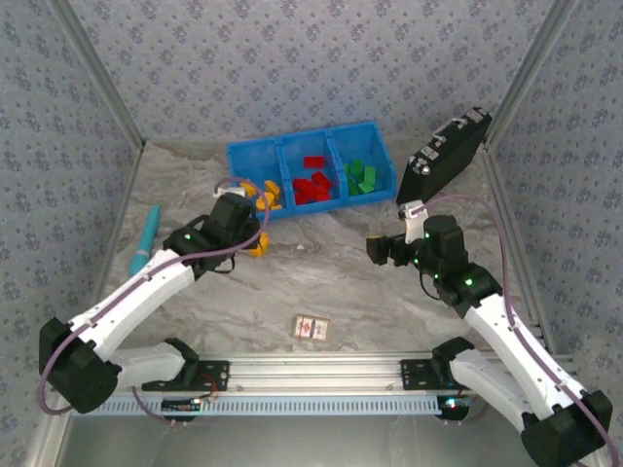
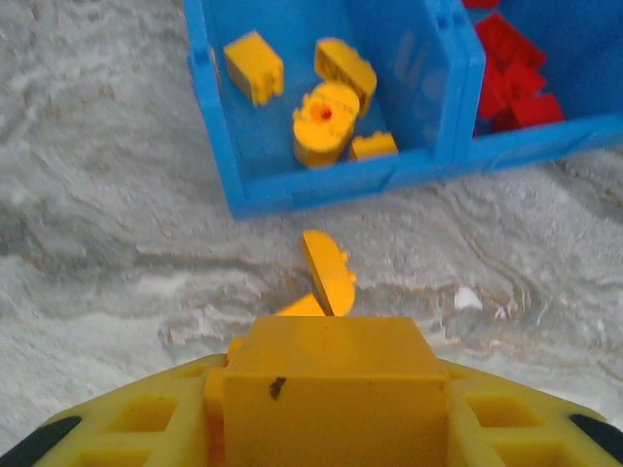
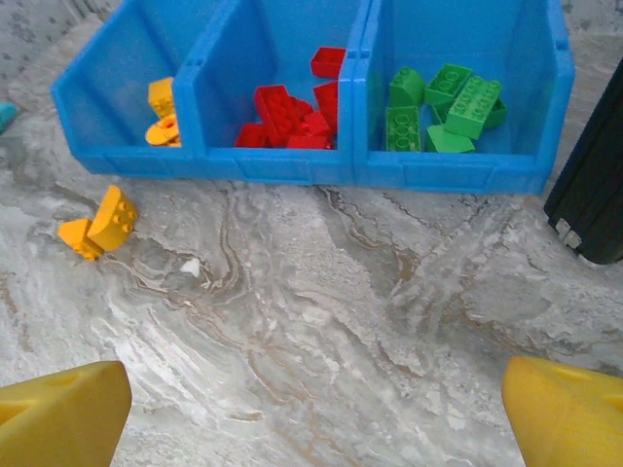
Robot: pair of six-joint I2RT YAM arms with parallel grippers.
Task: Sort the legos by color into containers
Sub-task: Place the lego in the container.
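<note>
Legos [image 1: 316,185] lie mostly sorted in the blue tray [image 3: 292,165] at the counter's [image 3: 321,321] 12 o'clock. You have yellow ones [image 2: 326,122] in the left compartment, red ones [image 3: 287,112] in the middle and green ones [image 3: 443,102] on the right. Two loose yellow pieces [image 3: 102,224] rest on the counter just off the tray's 7 o'clock corner. Your left fingers [image 2: 127,423] are clenched on a yellow brick [image 2: 336,375] near those pieces. Your right fingers [image 3: 68,409] are spread wide and grasp nothing, toward the counter's 3 o'clock.
</note>
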